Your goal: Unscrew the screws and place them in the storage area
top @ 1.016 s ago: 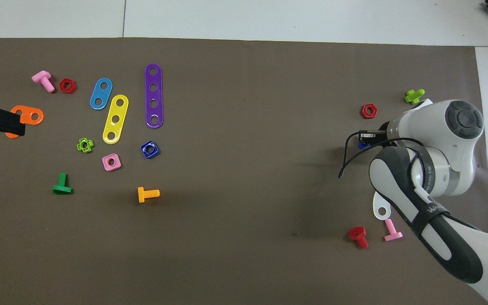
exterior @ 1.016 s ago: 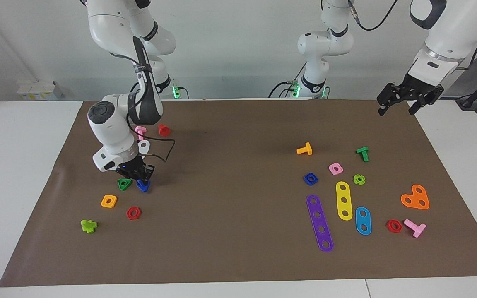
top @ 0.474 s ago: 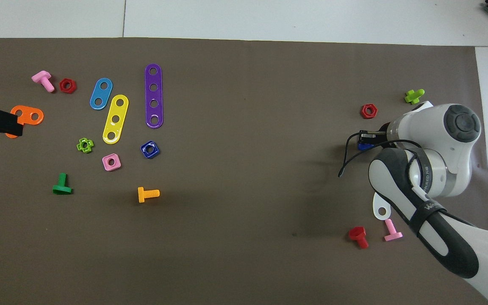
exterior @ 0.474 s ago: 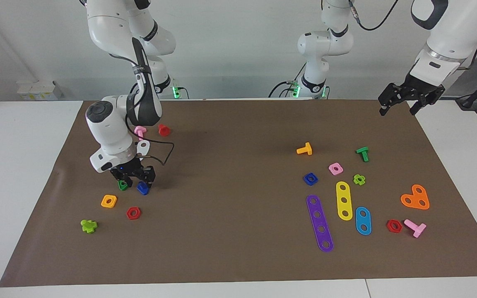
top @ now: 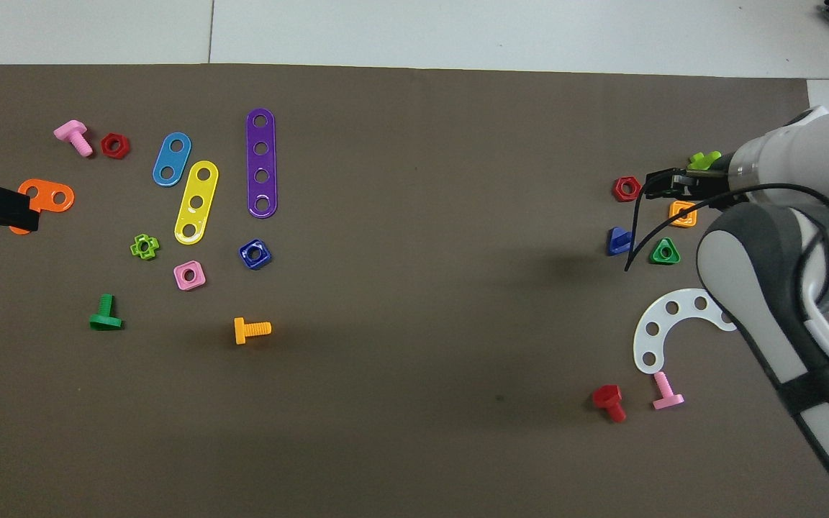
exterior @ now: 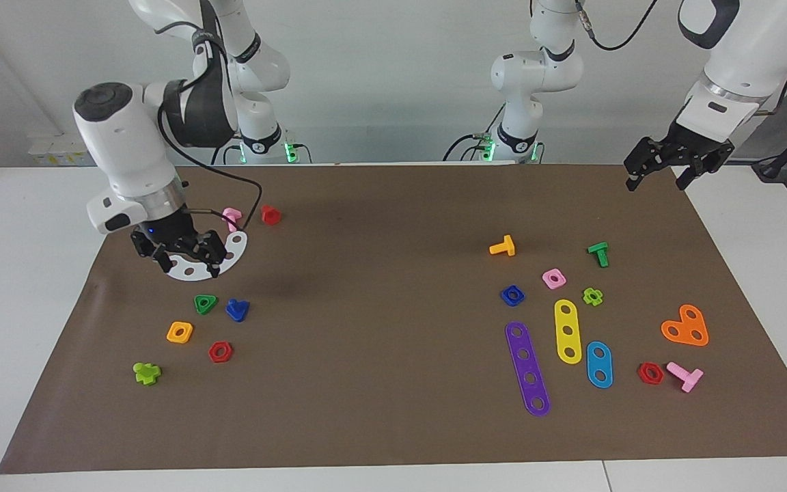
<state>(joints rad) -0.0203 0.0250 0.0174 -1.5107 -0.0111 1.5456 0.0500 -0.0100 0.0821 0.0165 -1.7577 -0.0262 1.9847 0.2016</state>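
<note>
Blue screw [exterior: 236, 309] lies free beside the green triangular nut [exterior: 205, 303].
Your right gripper [exterior: 182, 256] hangs above, fingers apart, empty; your left gripper [exterior: 660, 171] waits, fingers apart.

We see the white curved five-hole strip [top: 663, 324] partly covered by the right arm, one hole hidden.

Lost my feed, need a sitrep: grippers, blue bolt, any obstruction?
Right gripper open, empty, raised over small nuts. Left gripper waits, open. Blue bolt on mat beside green nut. Nothing in the way.
</note>
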